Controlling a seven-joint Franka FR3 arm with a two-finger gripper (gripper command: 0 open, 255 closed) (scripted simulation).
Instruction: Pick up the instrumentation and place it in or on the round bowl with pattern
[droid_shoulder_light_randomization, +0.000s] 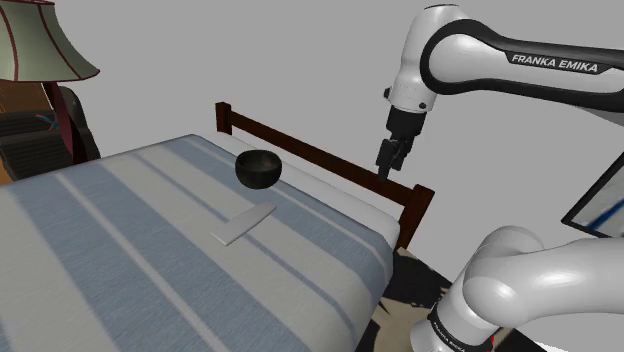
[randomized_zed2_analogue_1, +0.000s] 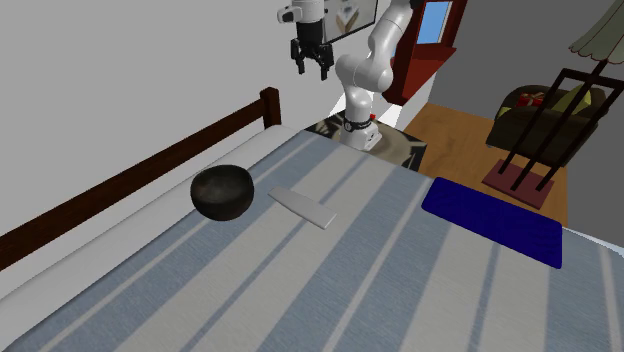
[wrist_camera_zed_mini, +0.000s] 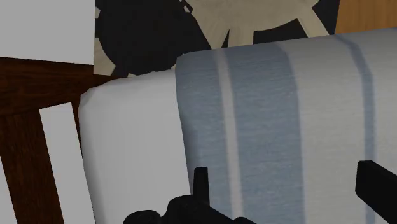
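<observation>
Two fingers (wrist_camera_zed_mini: 201, 184) apart; end effector (randomized_zed2_analogue_1: 312, 68) empty above bed (randomized_zed2_analogue_1: 330, 290).

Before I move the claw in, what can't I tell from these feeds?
- Bowl: any pattern, too dark in shoulder and second exterior views.
- Pale flat strip: what instrument it is; drawn plain, unmarked, shoulder view.
- Claw: one finger cut off by the wrist view's edge.
</observation>
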